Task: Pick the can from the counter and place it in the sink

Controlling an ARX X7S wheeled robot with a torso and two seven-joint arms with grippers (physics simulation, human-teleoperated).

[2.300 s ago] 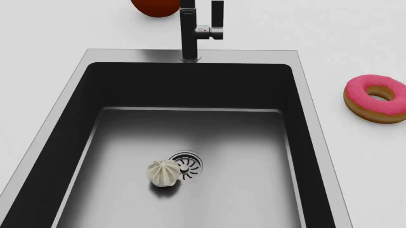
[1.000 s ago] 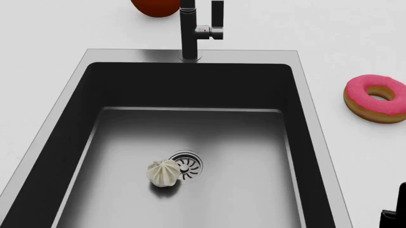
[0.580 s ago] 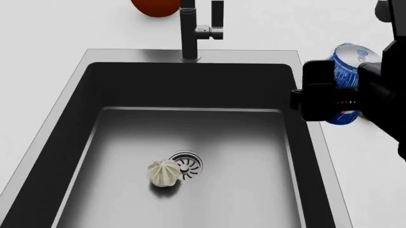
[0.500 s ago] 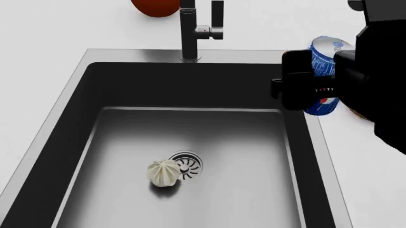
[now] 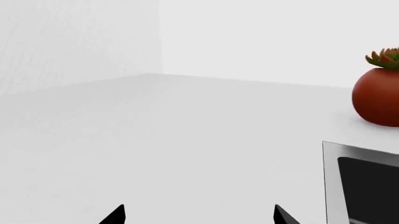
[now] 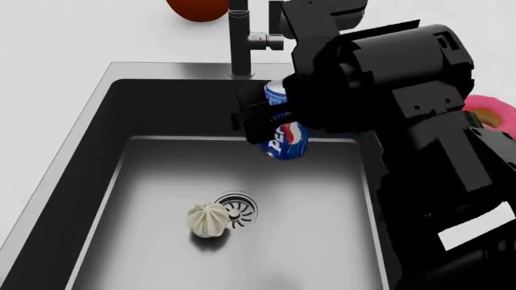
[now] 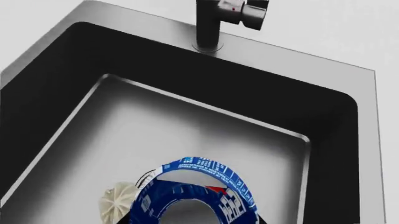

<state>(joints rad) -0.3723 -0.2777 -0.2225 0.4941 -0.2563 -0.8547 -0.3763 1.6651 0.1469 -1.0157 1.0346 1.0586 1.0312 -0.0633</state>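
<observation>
The blue can (image 6: 289, 140) with its red-white-blue logo hangs tilted above the back half of the sink (image 6: 95, 103), clear of the steel floor. My right gripper (image 6: 278, 121) is shut on it, and the black arm reaches in from the right over the sink's right rim. In the right wrist view the can (image 7: 194, 189) fills the space between the jaws, with the sink floor (image 7: 187, 130) below. My left gripper (image 5: 199, 217) is open and empty over the white counter (image 5: 156, 140), left of the sink's corner (image 5: 358, 156). It is out of the head view.
A white ridged bulb (image 6: 208, 220) lies on the sink floor beside the round drain (image 6: 240, 210). The dark faucet (image 6: 240, 42) stands at the back rim, close behind the can. A pink donut (image 6: 496, 112) lies on the right counter. A red pot (image 6: 197, 7) stands behind the sink.
My right arm came in from the right holding the can and carried it left over the sink's right rim to above the basin. The bulb has not moved.
</observation>
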